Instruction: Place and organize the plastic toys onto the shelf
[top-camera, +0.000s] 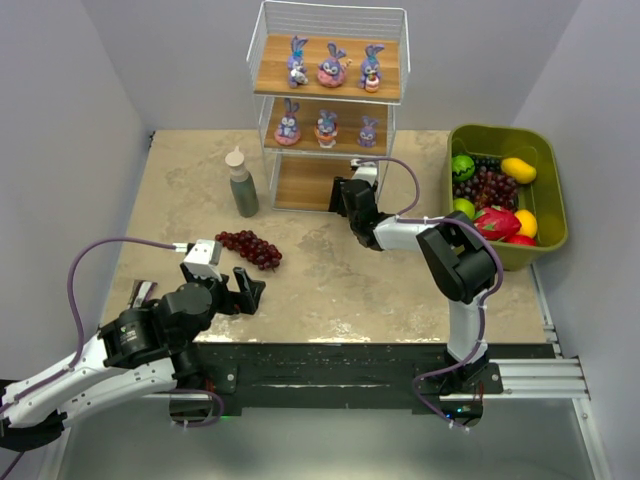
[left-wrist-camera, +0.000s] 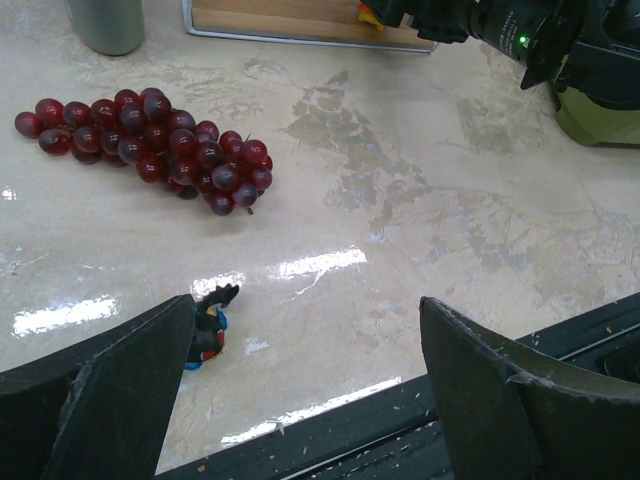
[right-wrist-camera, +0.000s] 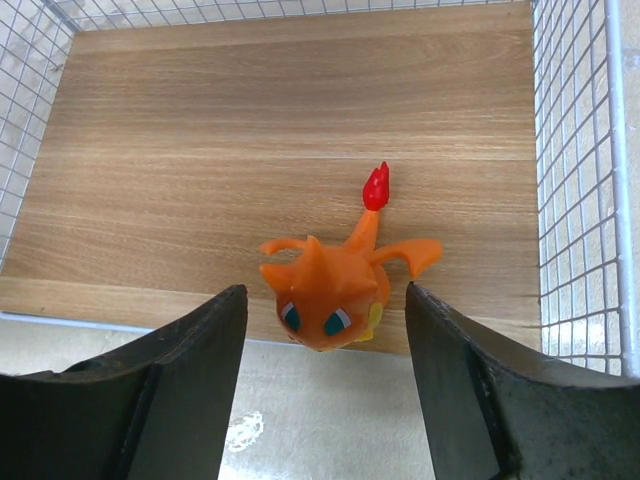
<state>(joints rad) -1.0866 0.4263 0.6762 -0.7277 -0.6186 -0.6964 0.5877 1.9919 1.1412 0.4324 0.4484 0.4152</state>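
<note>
The shelf (top-camera: 385, 95) stands at the table's back. Three purple-blue bunnies (top-camera: 332, 66) line its top board and three more (top-camera: 326, 128) its middle board. An orange creature (right-wrist-camera: 330, 290) with a red-tipped tail stands at the front edge of the bottom board (right-wrist-camera: 300, 100). My right gripper (right-wrist-camera: 325, 340) is open around it, with a gap on each side. A black bug toy (left-wrist-camera: 208, 325) lies on the table beside the left finger of my open left gripper (left-wrist-camera: 305, 400), close to the near edge.
A dark red grape bunch (top-camera: 250, 247) lies left of centre on the table. A grey-green bottle (top-camera: 241, 183) stands by the shelf's left front corner. An olive-green bin (top-camera: 552, 190) of fruit sits at the right. White wire walls (right-wrist-camera: 575, 200) enclose the bottom tier.
</note>
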